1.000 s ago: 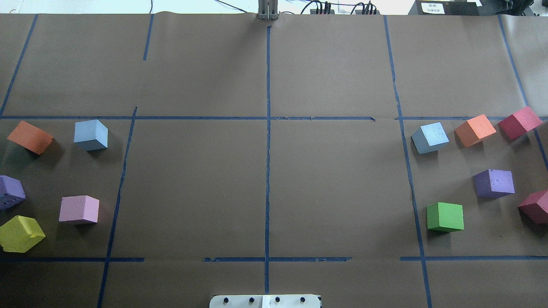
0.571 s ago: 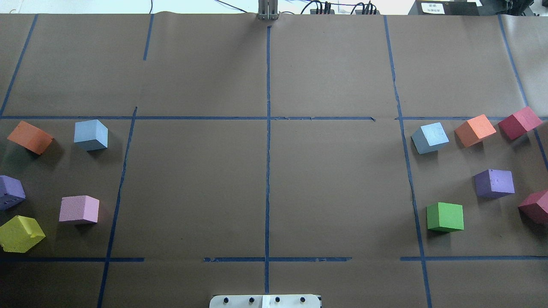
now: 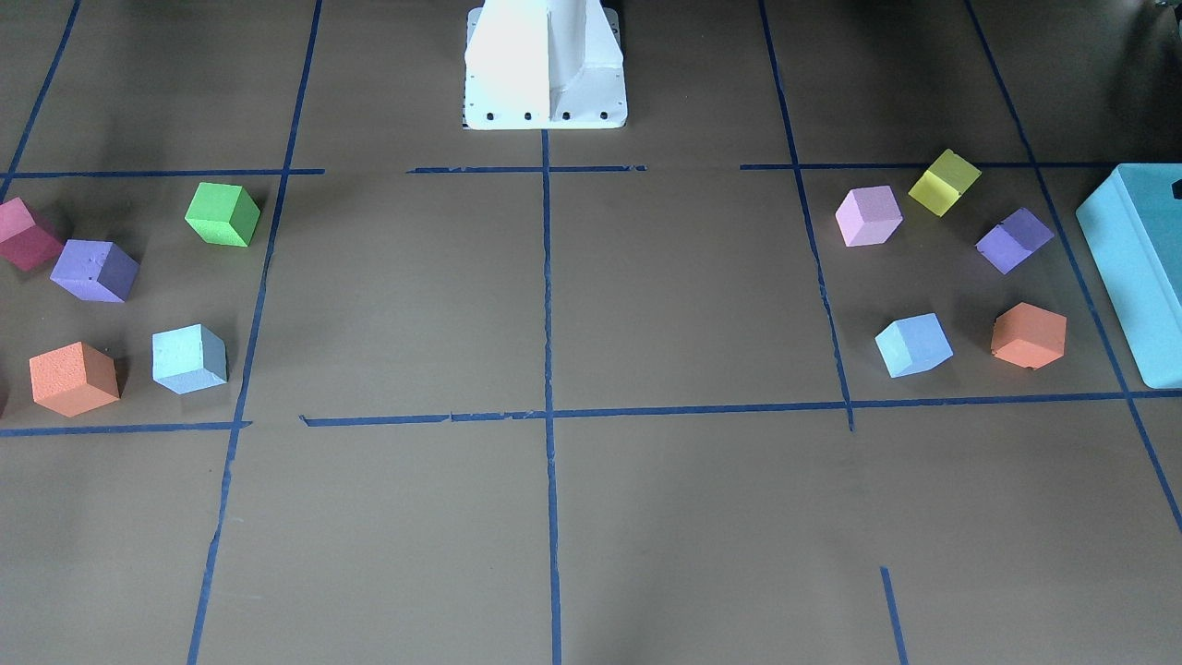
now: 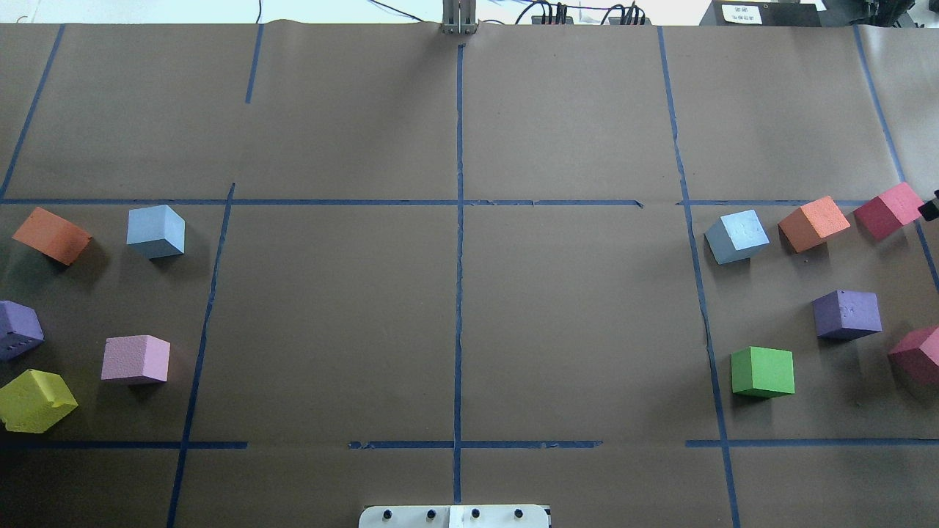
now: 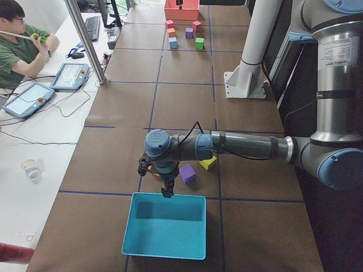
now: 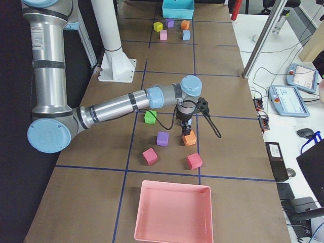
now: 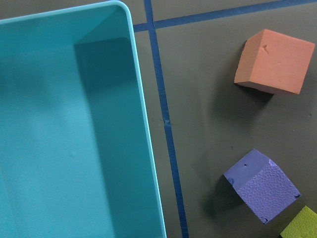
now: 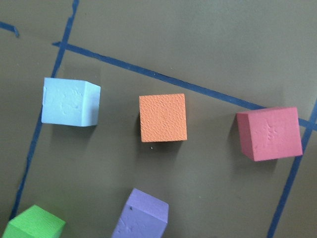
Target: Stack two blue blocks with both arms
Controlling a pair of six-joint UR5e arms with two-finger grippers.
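One pale blue block (image 4: 155,231) sits on the left side of the table, also in the front view (image 3: 913,344). The other blue block (image 4: 736,236) sits on the right side, also in the front view (image 3: 188,358) and the right wrist view (image 8: 70,102). The left gripper (image 5: 166,191) hangs over the rim of the teal box (image 5: 164,225). The right gripper (image 6: 186,130) hangs over the orange cube (image 6: 189,137). I cannot tell whether either is open or shut. No fingers show in the wrist views.
On the left: orange (image 4: 51,235), purple (image 4: 18,329), pink (image 4: 136,359) and yellow (image 4: 35,400) cubes. On the right: orange (image 4: 813,223), crimson (image 4: 888,209), purple (image 4: 846,314), green (image 4: 763,372) cubes. A pink tray (image 6: 173,212) lies at the right end. A white pedestal (image 3: 545,60) stands mid-table.
A small black part has come in at the overhead view's right edge, beside the crimson cube. No block has moved.
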